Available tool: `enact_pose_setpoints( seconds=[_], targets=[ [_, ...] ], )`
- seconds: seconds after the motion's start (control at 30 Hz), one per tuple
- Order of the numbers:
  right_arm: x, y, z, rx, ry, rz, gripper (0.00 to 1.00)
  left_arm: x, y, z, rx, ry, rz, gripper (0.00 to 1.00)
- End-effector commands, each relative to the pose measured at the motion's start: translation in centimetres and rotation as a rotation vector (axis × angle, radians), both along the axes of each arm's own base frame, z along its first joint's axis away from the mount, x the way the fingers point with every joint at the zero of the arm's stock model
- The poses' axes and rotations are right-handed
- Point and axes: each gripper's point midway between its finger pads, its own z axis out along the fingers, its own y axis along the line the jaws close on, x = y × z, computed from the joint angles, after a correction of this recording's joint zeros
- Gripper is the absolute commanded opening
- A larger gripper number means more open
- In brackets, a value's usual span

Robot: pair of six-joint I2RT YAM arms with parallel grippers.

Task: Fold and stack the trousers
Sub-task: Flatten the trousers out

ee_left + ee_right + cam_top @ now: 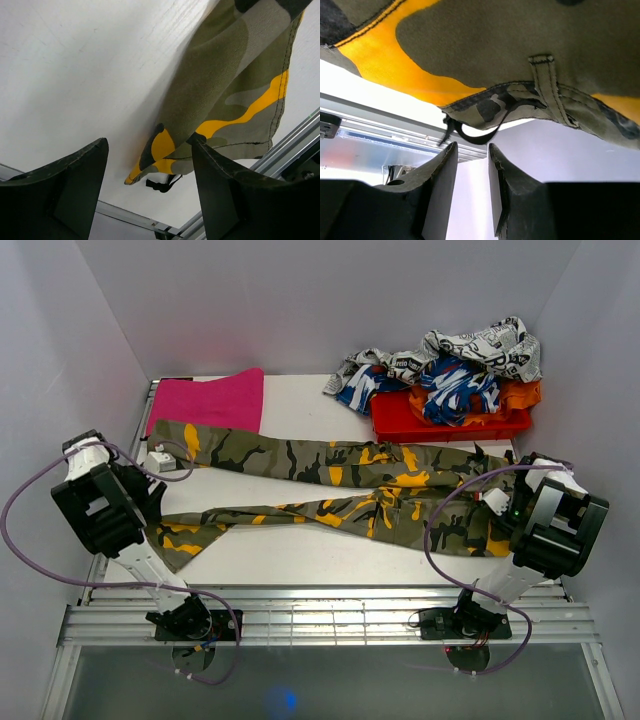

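The camouflage trousers (330,465) lie spread across the white table, waist at the right and both legs reaching left. My left gripper (160,462) hovers at the end of the near leg. In the left wrist view its fingers stand wide apart (149,141), holding nothing, with the leg's cuff (225,85) and a black cord (160,184) on the table just ahead. My right gripper (495,500) is at the waist. Its fingers (472,145) stand a narrow gap apart with nothing between them, just under the waistband (495,45), belt loop (547,85) and a black drawstring (470,137).
A pink cloth (205,400) lies at the back left. A red tray (400,425) at the back right holds a pile of garments: newsprint-patterned (480,345), blue-and-white (455,380) and orange (520,395). Aluminium rails (330,615) run along the near edge. White walls enclose the table.
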Motion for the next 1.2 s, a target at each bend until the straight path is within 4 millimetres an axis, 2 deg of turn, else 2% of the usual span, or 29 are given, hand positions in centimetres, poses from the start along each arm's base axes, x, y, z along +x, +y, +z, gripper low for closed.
enact_pose_setpoints(
  seconds=[0.0, 0.1, 0.17, 0.2, 0.27, 0.3, 0.33, 0.37, 0.43, 0.47, 0.5, 0.57, 0.6, 0.63, 0.67, 0.7, 0.73, 0.77, 0.8, 0.83, 0.87, 0.9, 0.93, 0.97, 1.0, 1.03, 1.1, 1.17],
  targets=[
    [-0.1, -0.2, 1.3, 0.006, 0.019, 0.025, 0.38, -1.6, -0.1, -0.6, 0.008, 0.061, -0.011, 0.77],
    [-0.2, -0.3, 1.2, 0.004, 0.025, 0.025, 0.38, -1.8, -0.2, -2.0, 0.02, 0.084, -0.02, 0.69],
    [-0.4, -0.3, 1.1, 0.001, 0.032, 0.026, 0.38, -2.6, -0.4, -2.9, 0.025, 0.123, -0.023, 0.58],
    [-0.4, -0.3, 1.0, 0.001, 0.035, 0.026, 0.38, -2.2, -0.5, -3.1, 0.034, 0.121, -0.019, 0.45],
    [-0.4, -0.3, 0.9, -0.002, 0.035, 0.028, 0.38, -1.3, -0.6, -2.7, 0.035, 0.095, -0.014, 0.36],
    [-0.4, -0.4, 0.9, -0.005, 0.033, 0.028, 0.38, 0.0, -0.6, -2.3, 0.043, 0.059, -0.007, 0.26],
    [-0.4, -0.4, 0.7, -0.004, 0.04, 0.029, 0.38, 1.1, -0.5, -1.7, 0.043, 0.028, 0.01, 0.21],
    [-0.3, -0.5, 0.6, -0.006, 0.04, 0.027, 0.38, 4.0, 0.0, 0.3, 0.044, -0.052, 0.063, 0.12],
    [-0.2, -0.5, 0.5, -0.007, 0.041, 0.029, 0.38, 8.1, 0.5, 3.0, 0.053, -0.176, 0.105, 0.0],
    [-0.2, -0.5, 0.5, -0.004, 0.043, 0.029, 0.38, 11.4, 1.1, 6.6, 0.057, -0.306, 0.122, 0.0],
    [-0.2, -0.5, 0.5, -0.005, 0.042, 0.029, 0.38, 13.2, 1.2, 8.6, 0.058, -0.378, 0.16, 0.0],
    [0.0, -0.6, 0.5, -0.005, 0.04, 0.033, 0.37, 15.6, 1.7, 13.0, 0.074, -0.515, 0.171, 0.0],
    [0.1, -0.7, 0.5, -0.005, 0.038, 0.036, 0.37, 16.0, 1.6, 14.2, 0.069, -0.56, 0.165, 0.0],
    [0.1, -0.7, 0.5, -0.006, 0.036, 0.036, 0.38, 15.4, 1.2, 16.1, 0.085, -0.609, 0.139, 0.0],
    [0.1, -0.7, 0.6, -0.006, 0.037, 0.038, 0.37, 14.7, 0.8, 16.4, 0.093, -0.627, 0.105, 0.0],
    [0.1, -0.6, 0.5, -0.001, 0.038, 0.039, 0.38, 12.5, -0.1, 13.2, 0.072, -0.562, 0.072, 0.0],
    [0.2, -0.7, 0.5, -0.001, 0.038, 0.039, 0.38, 10.9, -0.6, 14.0, 0.139, -0.619, -0.022, 0.0],
    [0.1, -0.7, 0.5, -0.001, 0.039, 0.037, 0.37, 8.0, -1.8, 9.0, 0.124, -0.537, -0.045, 0.0],
    [0.1, -0.6, 0.4, 0.002, 0.041, 0.037, 0.37, 6.1, -1.9, 7.1, 0.178, -0.515, -0.131, 0.0],
    [0.2, -0.7, 0.4, 0.001, 0.04, 0.036, 0.38, 4.1, -2.4, 6.8, 0.218, -0.522, -0.175, 0.01],
    [0.1, -0.6, 0.5, 0.002, 0.046, 0.036, 0.37, 2.2, -3.0, 4.9, 0.227, -0.484, -0.21, 0.1],
    [0.1, -0.6, 0.5, 0.004, 0.046, 0.034, 0.38, -1.9, -4.0, 0.6, 0.221, -0.364, -0.243, 0.14],
    [0.2, -0.6, 0.5, 0.005, 0.045, 0.035, 0.38, -3.7, -4.3, -0.7, 0.242, -0.336, -0.308, 0.19],
    [0.2, -0.7, 0.6, 0.0, 0.045, 0.036, 0.38, -5.2, -4.5, -1.2, 0.272, -0.323, -0.329, 0.27],
    [0.2, -0.7, 0.6, 0.002, 0.049, 0.035, 0.38, -6.5, -4.7, -2.1, 0.287, -0.295, -0.344, 0.4],
    [0.4, -0.8, 0.8, 0.001, 0.045, 0.036, 0.37, -8.4, -4.9, -3.4, 0.294, -0.241, -0.351, 0.43],
    [0.5, -0.5, 1.2, 0.019, 0.042, 0.032, 0.37, -9.0, -4.9, -3.0, 0.301, -0.234, -0.334, 0.5],
    [1.1, -0.4, 1.9, 0.038, 0.018, 0.034, 0.38, -7.3, -4.3, -0.7, 0.289, -0.27, -0.266, 0.56]
  ],
)
